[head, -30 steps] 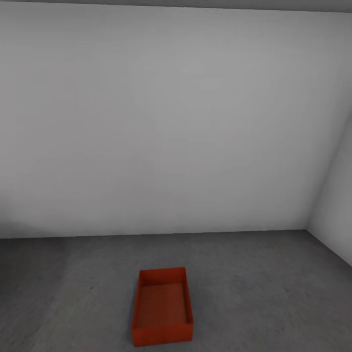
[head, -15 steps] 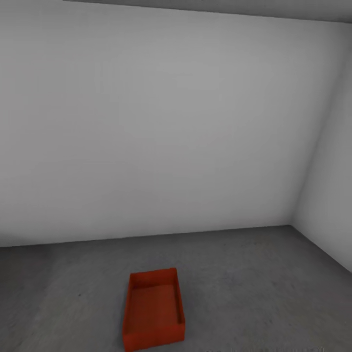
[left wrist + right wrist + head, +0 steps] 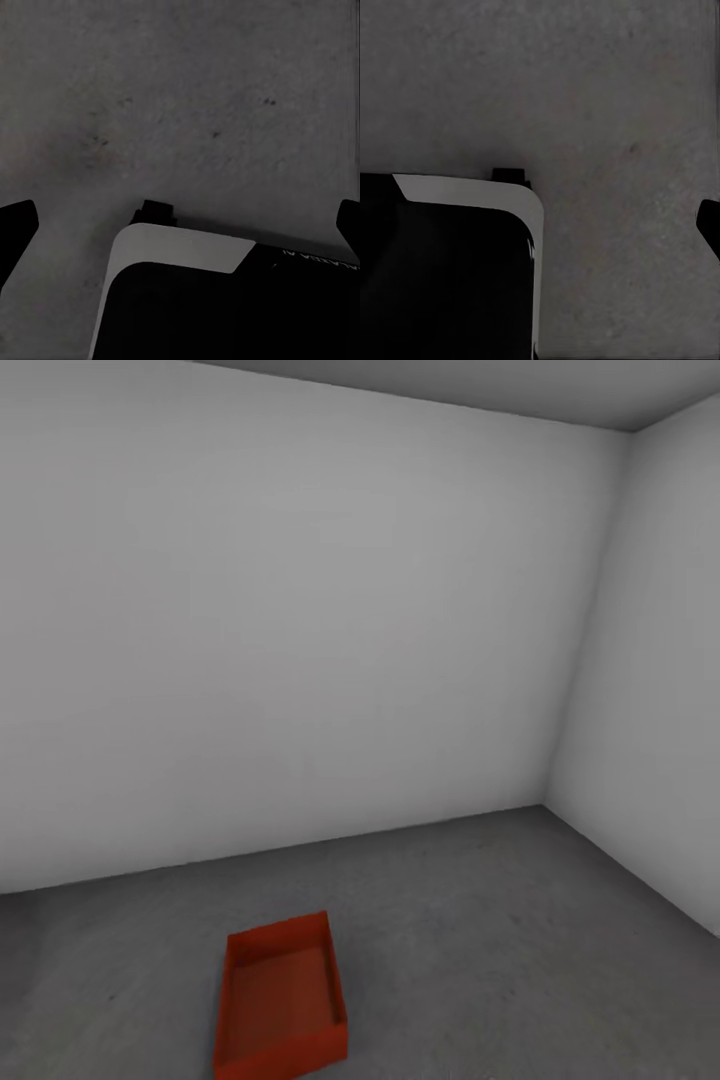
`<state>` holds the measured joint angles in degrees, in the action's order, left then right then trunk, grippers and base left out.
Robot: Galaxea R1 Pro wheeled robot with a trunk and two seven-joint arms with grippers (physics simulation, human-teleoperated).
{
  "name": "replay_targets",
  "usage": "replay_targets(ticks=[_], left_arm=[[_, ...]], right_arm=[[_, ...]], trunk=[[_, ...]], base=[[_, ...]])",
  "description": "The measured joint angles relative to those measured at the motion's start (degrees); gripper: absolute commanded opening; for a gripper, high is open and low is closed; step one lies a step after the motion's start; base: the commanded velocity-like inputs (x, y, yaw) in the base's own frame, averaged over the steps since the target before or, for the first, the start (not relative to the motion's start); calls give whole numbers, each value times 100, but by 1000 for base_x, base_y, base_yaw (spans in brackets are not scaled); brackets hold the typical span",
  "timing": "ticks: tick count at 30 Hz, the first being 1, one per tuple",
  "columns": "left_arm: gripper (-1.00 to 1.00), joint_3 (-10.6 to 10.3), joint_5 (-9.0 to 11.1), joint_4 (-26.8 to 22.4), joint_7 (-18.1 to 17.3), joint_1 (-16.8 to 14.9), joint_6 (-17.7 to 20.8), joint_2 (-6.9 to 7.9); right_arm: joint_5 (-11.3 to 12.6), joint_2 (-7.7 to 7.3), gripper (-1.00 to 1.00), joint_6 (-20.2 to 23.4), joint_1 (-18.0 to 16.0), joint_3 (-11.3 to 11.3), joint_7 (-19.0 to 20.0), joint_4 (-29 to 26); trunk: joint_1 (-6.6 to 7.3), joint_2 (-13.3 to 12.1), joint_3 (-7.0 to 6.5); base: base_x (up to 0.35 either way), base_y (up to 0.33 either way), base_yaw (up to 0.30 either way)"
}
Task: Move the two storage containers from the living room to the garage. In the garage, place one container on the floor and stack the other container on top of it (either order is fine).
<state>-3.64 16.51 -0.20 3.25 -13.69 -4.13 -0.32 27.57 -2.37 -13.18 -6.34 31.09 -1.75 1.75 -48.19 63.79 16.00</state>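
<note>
Left gripper [image 3: 180, 225]: fingertips spread wide, nothing held, dark grey concrete floor [image 3: 187, 90] beneath | right gripper: one fingertip [image 3: 709, 225] visible, spread undeterminable, over same floor | storage container [image 3: 280, 1000]: orange-red, open-topped, resting on floor ahead, well apart from white walls [image 3: 300, 640].

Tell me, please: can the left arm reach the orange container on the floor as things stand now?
Probably not yet. The container lies on the grey floor ahead with nothing around it, but the left gripper hangs open over bare concrete near the robot's base.
</note>
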Motion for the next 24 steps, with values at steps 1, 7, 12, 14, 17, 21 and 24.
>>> replay_targets(ticks=[1,7,12,14,17,21,24], left_arm=[[100,0,4,2,0,0,0,-1],[100,0,12,8,0,0,0,5],[100,0,26,9,0,0,0,22],[100,0,27,9,1,0,-1,23],[100,0,28,9,1,0,-1,24],[100,0,14,9,0,0,0,9],[100,-5,6,9,0,0,0,3]], right_arm=[[0,-3,100,0,0,-3,0,0],[0,-29,100,0,0,-9,1,1],[0,-61,100,1,0,-11,9,1],[-1,-59,100,1,0,-11,10,1],[-1,-58,100,0,0,-6,10,1],[-1,-52,100,0,0,-2,10,1],[-1,-55,100,0,0,-4,10,1]], trunk=[[0,0,0],[0,0,0],[0,0,0],[0,0,0],[0,0,0],[0,0,0],[0,0,0]], base=[[0,0,-295],[0,0,-296],[0,0,-297],[0,0,-298],[0,0,-298],[0,0,-298],[0,0,-298]])
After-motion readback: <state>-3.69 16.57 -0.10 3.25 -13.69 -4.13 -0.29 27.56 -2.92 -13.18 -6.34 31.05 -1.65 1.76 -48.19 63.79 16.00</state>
